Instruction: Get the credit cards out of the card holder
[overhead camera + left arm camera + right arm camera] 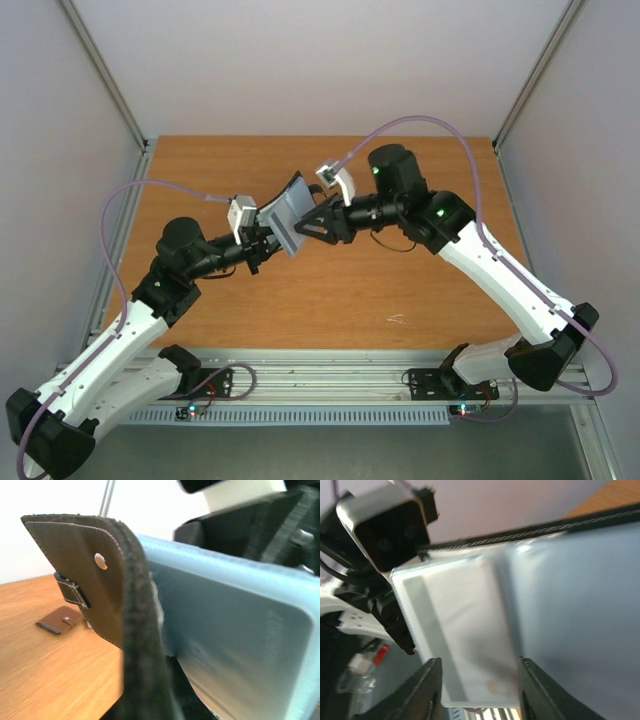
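Overhead, mid-frame: left hand (265, 243) clenched on the opened card holder (283, 217), right hand (302, 228) at its blue lining (290, 205). Left wrist: holder fills the frame; brown wallet (60, 620) lies lower left on the surface (40, 680). Right wrist: pale grey card (465, 645) against the lining, between the fingers (427, 690); I cannot tell whether they grip it.
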